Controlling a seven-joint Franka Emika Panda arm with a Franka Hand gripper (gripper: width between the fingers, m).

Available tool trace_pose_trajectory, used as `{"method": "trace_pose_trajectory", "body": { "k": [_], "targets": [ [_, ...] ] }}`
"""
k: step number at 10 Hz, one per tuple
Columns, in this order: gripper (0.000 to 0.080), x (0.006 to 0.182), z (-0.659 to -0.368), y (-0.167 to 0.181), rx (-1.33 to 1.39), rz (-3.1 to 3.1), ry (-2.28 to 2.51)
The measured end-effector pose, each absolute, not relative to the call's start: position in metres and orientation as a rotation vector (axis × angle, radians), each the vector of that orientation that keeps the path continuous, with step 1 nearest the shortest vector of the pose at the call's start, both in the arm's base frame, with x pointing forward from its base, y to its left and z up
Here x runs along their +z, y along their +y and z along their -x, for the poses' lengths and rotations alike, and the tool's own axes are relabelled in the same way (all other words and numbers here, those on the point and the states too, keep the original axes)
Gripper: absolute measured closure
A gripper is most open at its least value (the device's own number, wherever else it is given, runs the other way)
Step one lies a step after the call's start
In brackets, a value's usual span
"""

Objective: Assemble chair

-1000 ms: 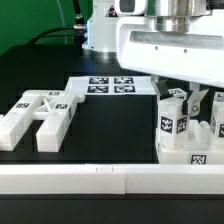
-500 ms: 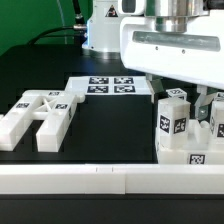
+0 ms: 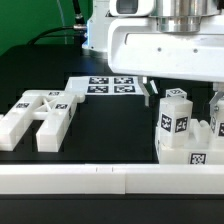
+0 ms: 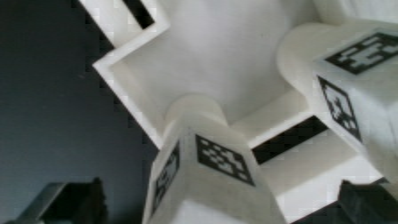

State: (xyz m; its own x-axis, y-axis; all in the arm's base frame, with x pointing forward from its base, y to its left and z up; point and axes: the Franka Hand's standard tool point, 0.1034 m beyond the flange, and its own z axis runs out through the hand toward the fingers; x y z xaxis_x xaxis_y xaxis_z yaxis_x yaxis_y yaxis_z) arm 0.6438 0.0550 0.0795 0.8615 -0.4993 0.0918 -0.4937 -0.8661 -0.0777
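Observation:
The chair's notched base block (image 3: 190,150) stands at the exterior view's right, with tagged upright bars (image 3: 176,112) rising from it. My gripper (image 3: 183,98) hangs directly above it, open, with one finger on each side of the uprights and apart from them. In the wrist view a tagged white bar (image 4: 222,155) rises between my dark fingertips (image 4: 71,203), and my gripper (image 4: 217,208) holds nothing. The H-shaped frame (image 3: 40,115) lies flat at the exterior view's left.
The marker board (image 3: 110,86) lies flat behind the parts, near the arm's base. A long white rail (image 3: 90,178) runs along the table's front edge. The table top is black.
My fingers have spread apart and let go of the upright bar. The gripper has stayed at the same height. The parts have not moved.

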Motion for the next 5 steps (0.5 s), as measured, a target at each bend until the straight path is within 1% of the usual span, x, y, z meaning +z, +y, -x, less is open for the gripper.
{"method": "trace_pose_trajectory", "body": {
  "k": [5],
  "targets": [
    [0.0151,0.0799,-0.6447,0.0483,-0.184,3.099,0.273]
  ]
}}
